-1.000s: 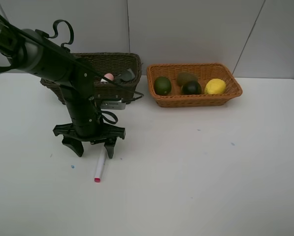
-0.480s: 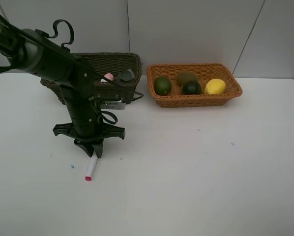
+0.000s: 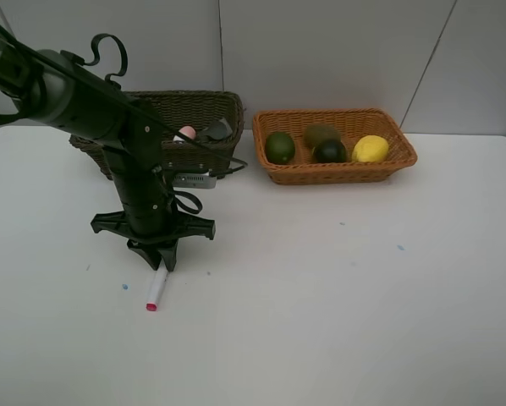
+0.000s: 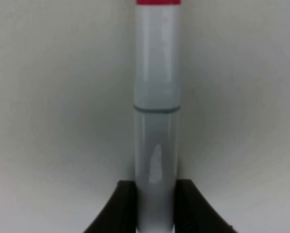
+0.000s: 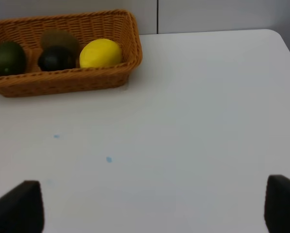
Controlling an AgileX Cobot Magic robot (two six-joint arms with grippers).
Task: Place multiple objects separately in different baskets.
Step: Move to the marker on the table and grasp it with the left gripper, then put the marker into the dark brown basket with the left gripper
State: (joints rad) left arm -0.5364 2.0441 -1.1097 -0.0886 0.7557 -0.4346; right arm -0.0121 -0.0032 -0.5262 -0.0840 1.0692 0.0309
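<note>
Marker [image 3: 156,290] on table [image 3: 338,321], seemingly before baskets [image 3: 338,169].

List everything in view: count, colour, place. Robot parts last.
marker: one, white with pink tip, lying on the table, one end between the left pincer's fingers
dark basket: one, olive-brown, table's rear left, contents mostly hidden
light basket: one, orange-tan, table's rear right
green fruits: two, dark green, in the light basket
kiwi: one, brown, light basket
lemon: one, yellow, light basket
table: one, white
left pincer: black, shut on the marker
right pincer: black, open, above bare table
</note>
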